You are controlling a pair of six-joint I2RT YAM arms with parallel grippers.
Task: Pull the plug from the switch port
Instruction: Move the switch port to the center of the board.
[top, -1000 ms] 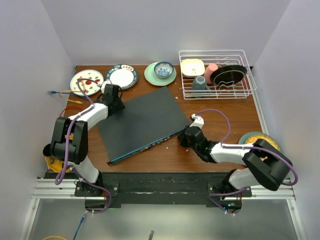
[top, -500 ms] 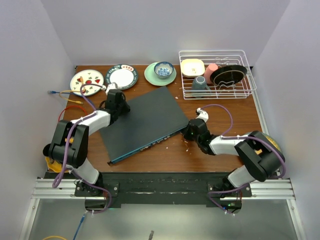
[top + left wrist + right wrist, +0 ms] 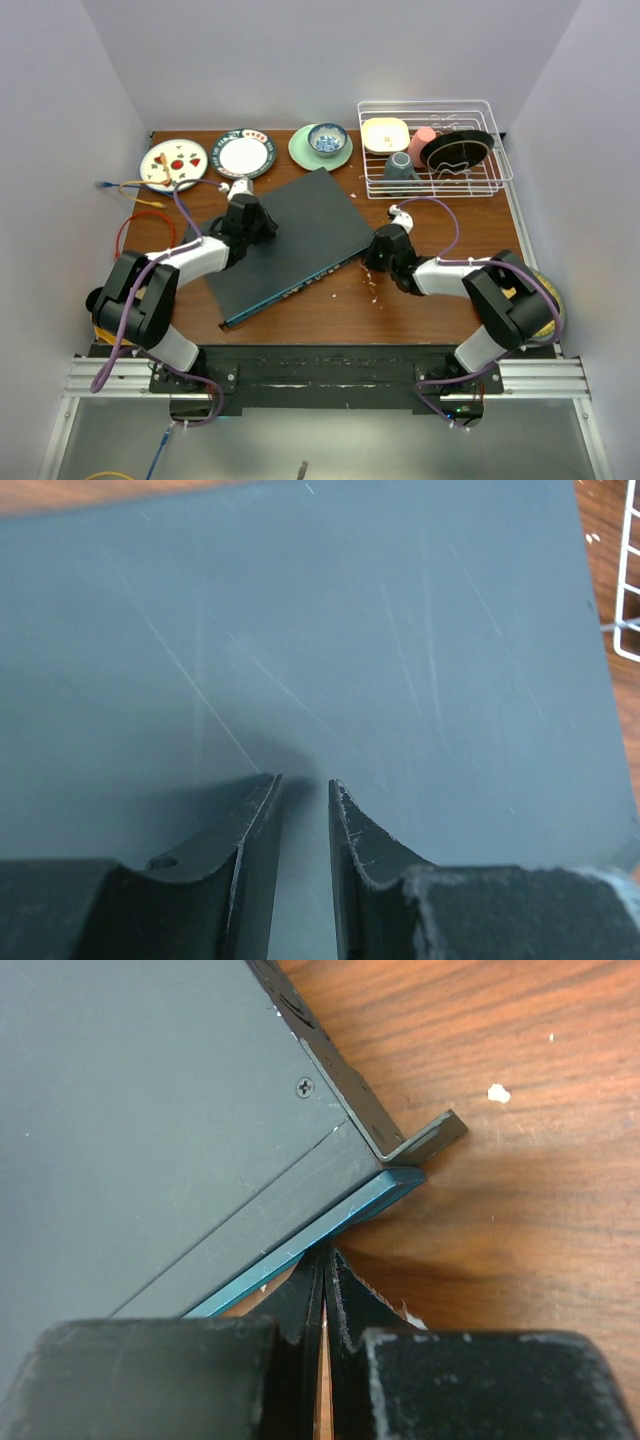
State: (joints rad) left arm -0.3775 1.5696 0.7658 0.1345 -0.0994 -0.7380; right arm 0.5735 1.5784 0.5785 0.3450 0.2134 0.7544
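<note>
The switch (image 3: 300,235) is a broad flat black box lying askew mid-table, its thin bluish side (image 3: 300,290) facing the near right. My left gripper (image 3: 258,222) rests over its top near the middle. In the left wrist view (image 3: 305,780) the jaws stand a narrow gap apart with nothing between them. My right gripper (image 3: 376,256) is shut and empty, its tips (image 3: 325,1252) touching the bluish edge (image 3: 300,1245) near the switch's right corner bracket (image 3: 430,1138). No plug or cable in a port shows in any view.
Two patterned plates (image 3: 175,163) (image 3: 243,153) and a green plate with a bowl (image 3: 322,148) stand at the back. A wire dish rack (image 3: 432,150) is at the back right. Loose cables (image 3: 135,200) lie at the left edge. A yellow-green round thing (image 3: 545,290) lies by the right arm.
My left gripper slid rightward from the switch's far left edge onto its top. My right gripper moved up to the switch's right corner. The switch has hardly moved.
</note>
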